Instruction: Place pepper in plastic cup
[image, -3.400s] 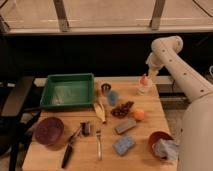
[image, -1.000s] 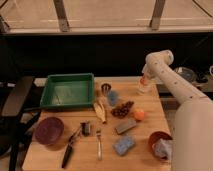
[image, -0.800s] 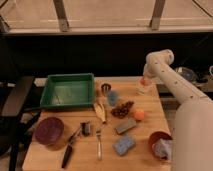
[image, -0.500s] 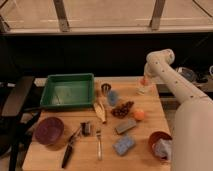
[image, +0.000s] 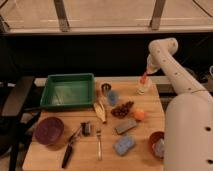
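Note:
The slim orange-red pepper (image: 144, 79) stands upright in a whitish translucent cup (image: 144, 88) at the back right of the wooden table (image: 85, 155). My gripper (image: 146, 70) hangs from the white arm right above the pepper's top, touching or nearly touching it. The light-blue plastic cup (image: 113, 97) stands near the middle of the table, to the left of the pepper and apart from the gripper.
A small dark metal cup (image: 105, 88) stands behind the blue cup. Also on the table are a green tray (image: 67, 90), a round orange fruit (image: 139, 114), a dark berry cluster (image: 122, 108), a banana (image: 101, 111), a blue sponge (image: 123, 145), a fork (image: 98, 145), a dark red bowl (image: 49, 131) and an orange bowl (image: 156, 144).
The gripper has closed at the pepper in the whitish cup. Over the last second it has moved noticeably. The pepper has stayed in place.

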